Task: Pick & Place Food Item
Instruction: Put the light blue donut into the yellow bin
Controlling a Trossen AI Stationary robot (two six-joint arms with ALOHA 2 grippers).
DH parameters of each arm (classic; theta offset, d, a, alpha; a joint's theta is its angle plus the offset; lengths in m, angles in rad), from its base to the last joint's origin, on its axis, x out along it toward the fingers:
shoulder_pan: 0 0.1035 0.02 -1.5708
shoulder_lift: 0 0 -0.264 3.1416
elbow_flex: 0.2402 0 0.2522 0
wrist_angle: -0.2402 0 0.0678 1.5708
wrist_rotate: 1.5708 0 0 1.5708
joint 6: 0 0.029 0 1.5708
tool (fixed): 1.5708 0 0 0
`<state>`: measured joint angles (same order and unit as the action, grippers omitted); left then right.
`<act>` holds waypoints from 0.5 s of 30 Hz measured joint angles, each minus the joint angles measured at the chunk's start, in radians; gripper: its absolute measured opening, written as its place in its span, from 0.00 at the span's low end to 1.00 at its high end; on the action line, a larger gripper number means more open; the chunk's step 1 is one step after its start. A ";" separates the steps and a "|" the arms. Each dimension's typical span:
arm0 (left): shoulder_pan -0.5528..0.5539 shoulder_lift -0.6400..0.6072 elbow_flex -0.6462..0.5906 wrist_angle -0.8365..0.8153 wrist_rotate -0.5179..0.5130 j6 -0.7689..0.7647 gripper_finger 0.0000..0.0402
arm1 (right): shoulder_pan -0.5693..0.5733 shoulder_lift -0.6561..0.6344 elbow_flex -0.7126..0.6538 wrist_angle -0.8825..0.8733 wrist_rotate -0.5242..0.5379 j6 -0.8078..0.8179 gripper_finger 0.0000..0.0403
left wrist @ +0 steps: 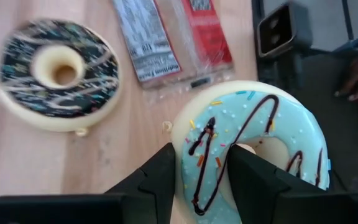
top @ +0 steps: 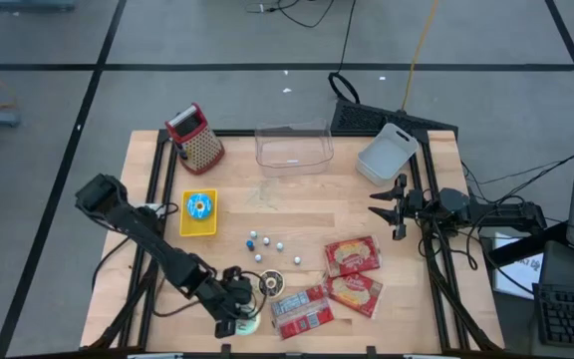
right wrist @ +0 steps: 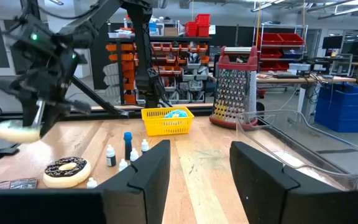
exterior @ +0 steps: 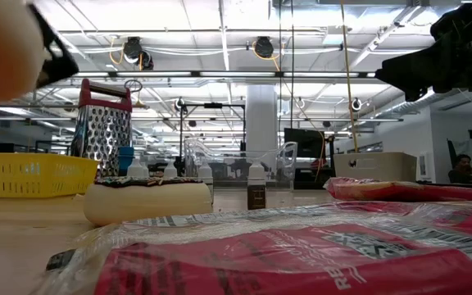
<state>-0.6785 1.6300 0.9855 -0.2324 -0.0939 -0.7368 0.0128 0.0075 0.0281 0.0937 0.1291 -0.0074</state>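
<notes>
High view: my left gripper [top: 239, 321] at bench [top: 297, 204] front edge, beside chocolate donut [top: 270, 283]. Right gripper [top: 385, 205] waits at right side, jaws released.
Left wrist view: jaws clenched on blue-iced donut [left wrist: 253, 146], lifted clear of bench.

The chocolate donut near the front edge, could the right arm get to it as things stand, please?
Probably yes. The right gripper hangs open at the table's right side, and the chocolate donut lies uncovered. The snack packets lie between them, so it would likely have to pass over those.
</notes>
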 joint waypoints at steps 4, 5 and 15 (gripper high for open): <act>0.000 -0.084 0.000 -0.080 -0.054 -0.003 0.34 | 0.000 0.000 0.000 0.000 0.000 0.000 0.39; 0.001 -0.108 0.000 -0.099 -0.068 -0.006 0.34 | 0.000 0.000 0.000 0.000 0.000 0.000 0.39; 0.003 -0.333 0.000 -0.303 -0.204 -0.053 0.34 | 0.000 0.000 0.000 0.000 0.000 0.000 0.39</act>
<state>-0.6751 1.2968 0.9855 -0.5352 -0.2975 -0.7897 0.0128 0.0074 0.0281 0.0940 0.1291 -0.0078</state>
